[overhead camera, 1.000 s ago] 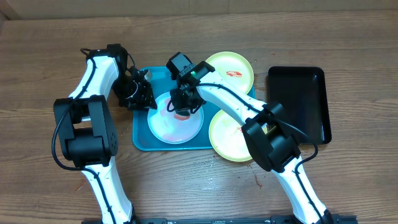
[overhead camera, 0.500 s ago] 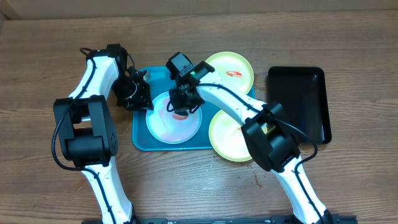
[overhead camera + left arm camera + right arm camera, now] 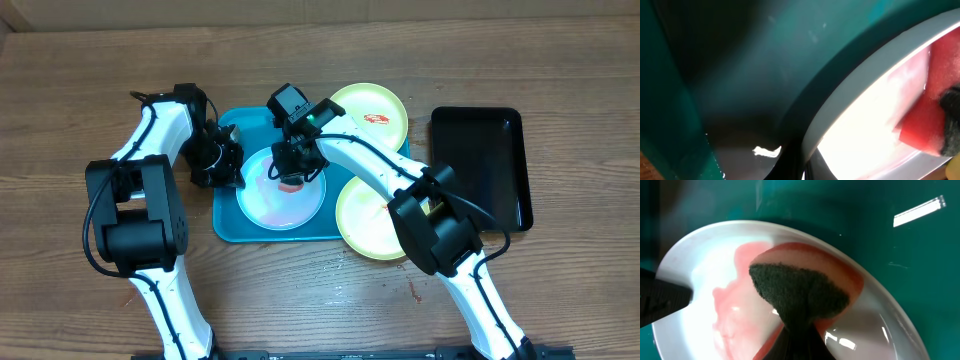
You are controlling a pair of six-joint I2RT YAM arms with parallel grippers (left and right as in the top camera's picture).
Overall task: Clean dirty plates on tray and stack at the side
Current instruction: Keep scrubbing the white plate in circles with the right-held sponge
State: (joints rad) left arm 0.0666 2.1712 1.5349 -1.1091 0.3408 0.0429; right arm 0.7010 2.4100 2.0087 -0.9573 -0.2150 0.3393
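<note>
Red sponge [image 3: 805, 280], pinched tight in the right end effector [image 3: 291, 177], scrubs pink sauce on the blue plate [image 3: 285, 208] inside the tray [image 3: 228, 226]; left end effector [image 3: 233, 170] looks clamped on its left rim, steadying it; next, wipe off the smear, then lift the plate aside.

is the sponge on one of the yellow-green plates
No, in the overhead view the right gripper holds the sponge on the light blue plate inside the turquoise tray.

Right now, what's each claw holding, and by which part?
Right claw pinches the red sponge by its dark scrub backing. Left claw is shut on the light blue plate at its rim.
</note>
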